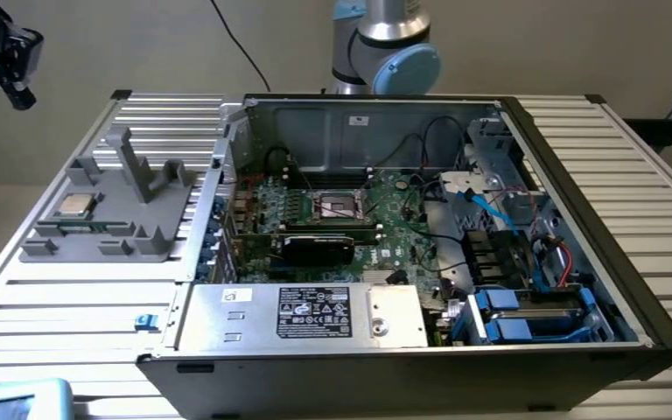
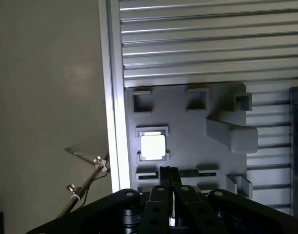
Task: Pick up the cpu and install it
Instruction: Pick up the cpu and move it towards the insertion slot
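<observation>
The cpu (image 1: 74, 205), a small silver-beige square chip, lies in a recess of the grey holder (image 1: 137, 223) on the slatted table, on the exterior view's left of the open computer case. My gripper (image 1: 20, 96) hangs high above the table's far corner on that side, well apart from the chip. In the wrist view the cpu (image 2: 152, 146) shines bright in its recess, and the gripper (image 2: 168, 174) is shut with nothing between its fingers. The empty socket (image 1: 339, 206) sits in the middle of the green motherboard.
The open case (image 1: 570, 219) holds a silver power supply with a black label (image 1: 312, 312), a black card (image 1: 318, 247), cables and blue drive brackets (image 1: 523, 319). Grey upright posts (image 1: 137, 166) rise from the holder. The table's edge rail (image 2: 112, 97) runs beside the holder.
</observation>
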`<state>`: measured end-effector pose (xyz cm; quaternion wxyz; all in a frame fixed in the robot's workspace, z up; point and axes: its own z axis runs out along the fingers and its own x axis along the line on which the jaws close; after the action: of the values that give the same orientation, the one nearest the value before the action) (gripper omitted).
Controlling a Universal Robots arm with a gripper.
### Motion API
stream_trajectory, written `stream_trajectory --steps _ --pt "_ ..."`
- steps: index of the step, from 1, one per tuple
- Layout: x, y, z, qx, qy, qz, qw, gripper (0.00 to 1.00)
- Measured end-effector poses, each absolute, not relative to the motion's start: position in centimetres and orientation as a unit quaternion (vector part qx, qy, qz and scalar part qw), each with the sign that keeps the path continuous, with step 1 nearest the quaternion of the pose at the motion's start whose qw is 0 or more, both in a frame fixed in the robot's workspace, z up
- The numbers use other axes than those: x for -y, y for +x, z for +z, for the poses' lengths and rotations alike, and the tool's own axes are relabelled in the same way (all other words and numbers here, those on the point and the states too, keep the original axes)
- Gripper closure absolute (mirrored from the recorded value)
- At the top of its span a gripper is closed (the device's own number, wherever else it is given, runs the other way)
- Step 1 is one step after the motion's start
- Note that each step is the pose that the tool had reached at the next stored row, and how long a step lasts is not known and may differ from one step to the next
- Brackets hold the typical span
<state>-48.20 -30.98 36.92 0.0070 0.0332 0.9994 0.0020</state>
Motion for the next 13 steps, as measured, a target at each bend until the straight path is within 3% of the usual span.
stream_trajectory --steps 3,5,8,9,13 --pt "30.98 -48.19 36.92 -0.999 0.033 0.002 0.007 0.87" --pt "30.98 -48.20 36.92 -0.999 0.033 0.002 0.007 0.75" --pt "30.98 -48.20 36.92 -0.999 0.033 0.002 0.007 0.69" --pt "30.98 -48.20 36.93 -0.999 0.033 0.002 0.007 0.58" --pt "30.98 -48.19 36.90 -0.999 0.033 0.002 0.007 0.46"
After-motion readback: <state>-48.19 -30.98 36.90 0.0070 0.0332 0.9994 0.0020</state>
